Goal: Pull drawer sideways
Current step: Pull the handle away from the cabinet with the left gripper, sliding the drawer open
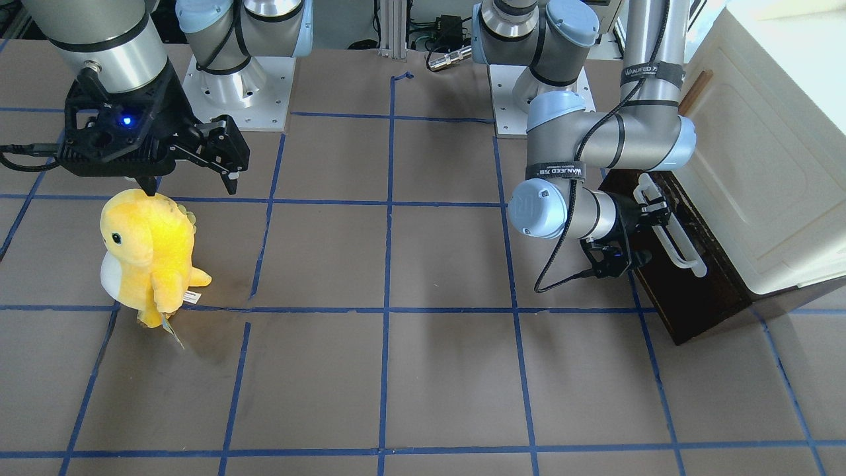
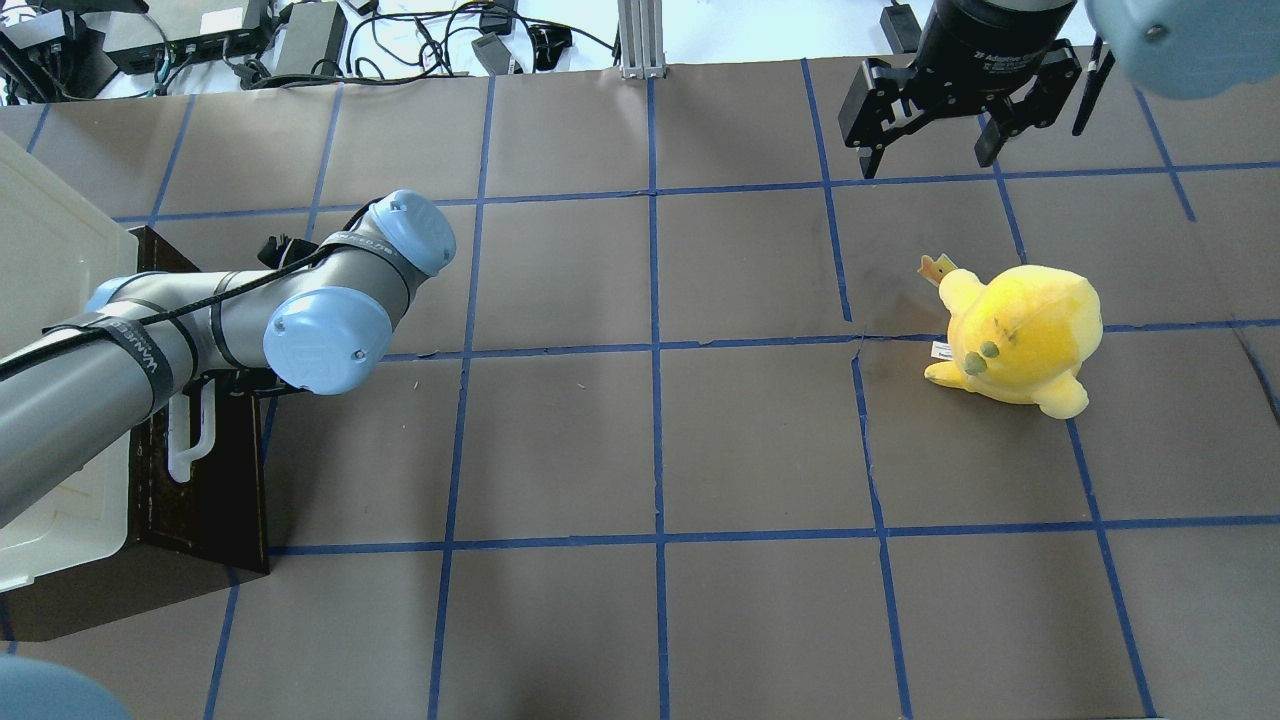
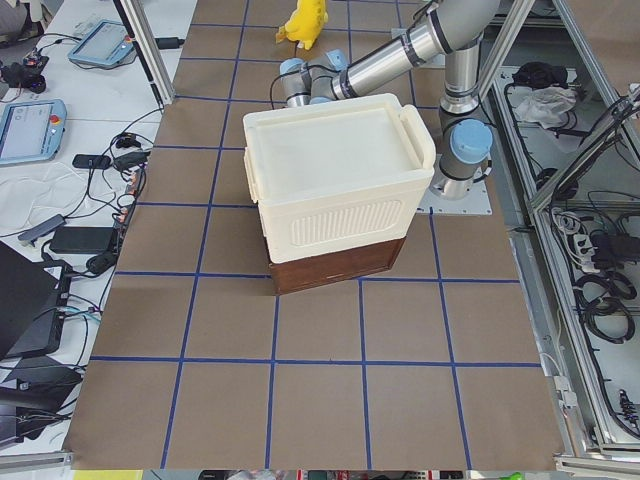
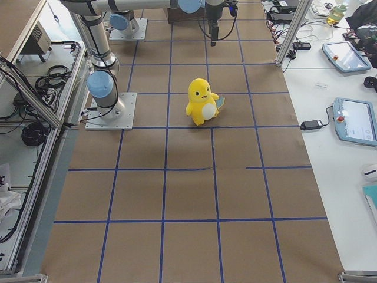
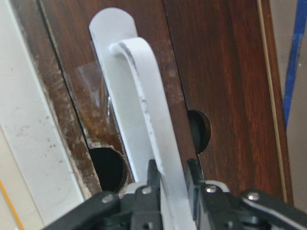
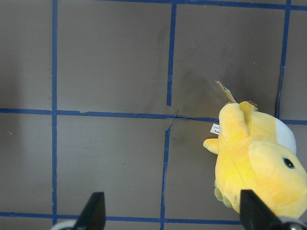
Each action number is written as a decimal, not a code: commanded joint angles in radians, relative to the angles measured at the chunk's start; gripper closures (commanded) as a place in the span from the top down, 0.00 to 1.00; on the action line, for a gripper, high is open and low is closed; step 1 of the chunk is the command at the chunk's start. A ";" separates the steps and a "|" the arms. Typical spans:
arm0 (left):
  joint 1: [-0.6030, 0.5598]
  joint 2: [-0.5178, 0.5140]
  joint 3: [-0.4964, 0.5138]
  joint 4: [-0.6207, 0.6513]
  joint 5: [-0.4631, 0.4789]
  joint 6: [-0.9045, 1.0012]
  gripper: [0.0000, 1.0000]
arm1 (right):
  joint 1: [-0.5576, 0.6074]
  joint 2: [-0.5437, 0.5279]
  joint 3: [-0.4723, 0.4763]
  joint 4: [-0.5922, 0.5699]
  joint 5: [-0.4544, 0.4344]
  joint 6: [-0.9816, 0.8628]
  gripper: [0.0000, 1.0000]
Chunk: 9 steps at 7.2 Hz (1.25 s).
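At the robot's left, under the cream-white cabinet (image 3: 335, 190), the rigid wooden drawer (image 1: 694, 291) will likely slide stiffly, so pull by its white bar handle (image 5: 144, 96), where the left gripper (image 5: 171, 173) is clamped; the right gripper (image 2: 927, 160) hangs spread apart.

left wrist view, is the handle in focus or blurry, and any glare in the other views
Left wrist view: the handle is sharper at its far end, softer up close. Front-facing view: the cabinet top is blown out white.

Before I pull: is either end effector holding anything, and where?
Left end effector clamps the white bar handle of the drawer; right end effector holds nothing.
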 commanded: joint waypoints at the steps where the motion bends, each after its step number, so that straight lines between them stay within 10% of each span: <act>1: -0.010 0.006 0.001 0.000 -0.002 0.008 0.18 | 0.000 0.000 0.000 0.000 0.000 0.000 1.00; 9: -0.065 -0.010 0.057 -0.002 -0.042 0.066 0.13 | 0.000 0.000 0.000 0.000 0.000 0.000 1.00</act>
